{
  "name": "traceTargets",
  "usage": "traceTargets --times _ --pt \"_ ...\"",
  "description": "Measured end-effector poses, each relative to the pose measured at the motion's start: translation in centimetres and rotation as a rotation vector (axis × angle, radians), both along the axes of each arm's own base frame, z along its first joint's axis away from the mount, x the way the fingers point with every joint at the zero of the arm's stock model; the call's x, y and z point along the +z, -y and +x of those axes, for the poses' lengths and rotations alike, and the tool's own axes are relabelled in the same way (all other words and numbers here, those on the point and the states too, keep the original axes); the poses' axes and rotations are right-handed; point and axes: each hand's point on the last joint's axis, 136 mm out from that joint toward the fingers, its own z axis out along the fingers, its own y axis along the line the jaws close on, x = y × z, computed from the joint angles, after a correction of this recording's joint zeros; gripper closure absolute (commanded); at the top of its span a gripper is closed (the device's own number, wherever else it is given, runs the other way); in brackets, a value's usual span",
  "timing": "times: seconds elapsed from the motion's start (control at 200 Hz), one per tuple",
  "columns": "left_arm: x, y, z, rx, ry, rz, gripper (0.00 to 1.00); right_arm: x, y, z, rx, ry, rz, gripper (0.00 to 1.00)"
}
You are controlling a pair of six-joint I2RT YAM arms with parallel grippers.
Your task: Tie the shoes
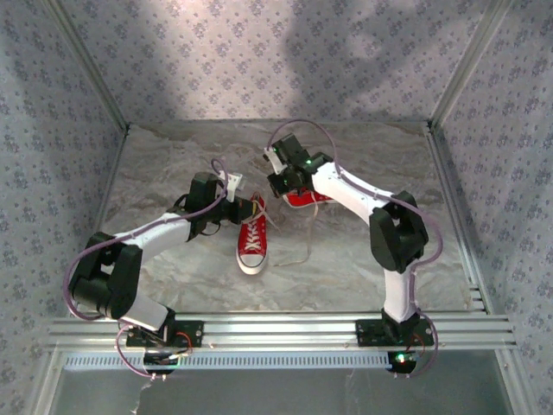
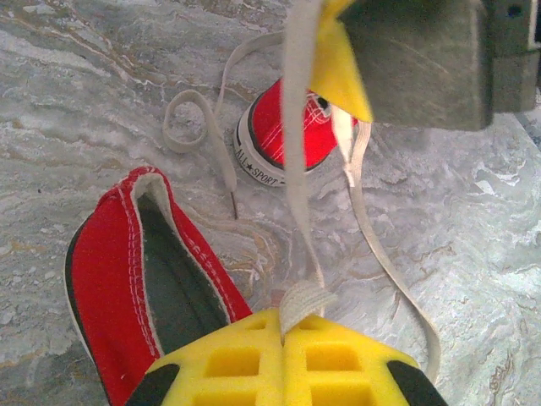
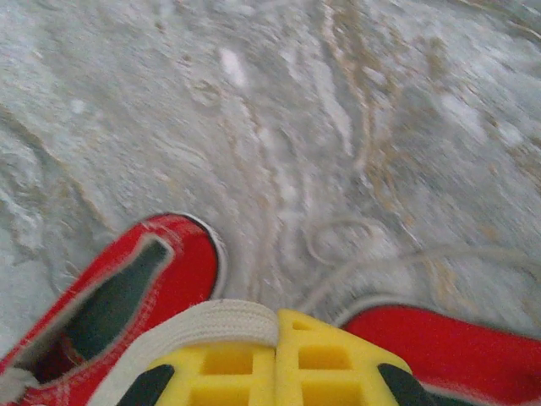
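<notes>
Two red sneakers lie on the table. The near shoe (image 1: 251,235) points its white toe at the arm bases; the far shoe (image 1: 304,197) lies partly under the right arm. My left gripper (image 1: 233,183) hovers by the near shoe's heel (image 2: 127,279), shut on a white lace (image 2: 297,296). That lace runs taut up to the right gripper's yellow finger (image 2: 342,68). My right gripper (image 1: 276,166) is above the far shoe's heel (image 2: 283,135), shut on a white lace (image 3: 211,326) that wraps over its left finger. In the right wrist view, one shoe (image 3: 127,288) sits left and one (image 3: 439,338) right.
Loose lace trails over the marbled table (image 1: 363,259): a curl (image 2: 190,123) beside the far shoe and a long strand (image 1: 307,238) running toward the front. Patterned walls and metal posts (image 1: 454,181) enclose the table on three sides.
</notes>
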Motion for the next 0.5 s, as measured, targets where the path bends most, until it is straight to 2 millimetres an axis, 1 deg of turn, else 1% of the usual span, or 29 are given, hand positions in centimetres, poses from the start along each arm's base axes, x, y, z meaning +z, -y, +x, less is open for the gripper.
traceTargets --times 0.18,0.265,0.42,0.465,0.5 --pt "-0.6 -0.2 -0.4 0.004 -0.015 0.001 1.0 1.0 -4.1 -0.2 0.157 -0.029 0.138 0.93" --pt "-0.6 -0.2 -0.5 0.006 -0.014 -0.002 1.0 1.5 -5.7 -0.5 0.226 -0.036 0.203 0.81" --pt "-0.5 -0.2 -0.5 0.008 -0.013 -0.005 1.0 2.3 -8.1 -0.6 0.324 -0.022 0.299 0.65" --pt "-0.5 -0.2 -0.5 0.007 -0.012 -0.005 1.0 2.5 -8.6 -0.6 0.342 -0.022 0.325 0.57" --pt "-0.6 -0.3 -0.6 0.008 -0.013 -0.005 1.0 2.5 -8.7 -0.4 0.339 -0.018 0.334 0.54"
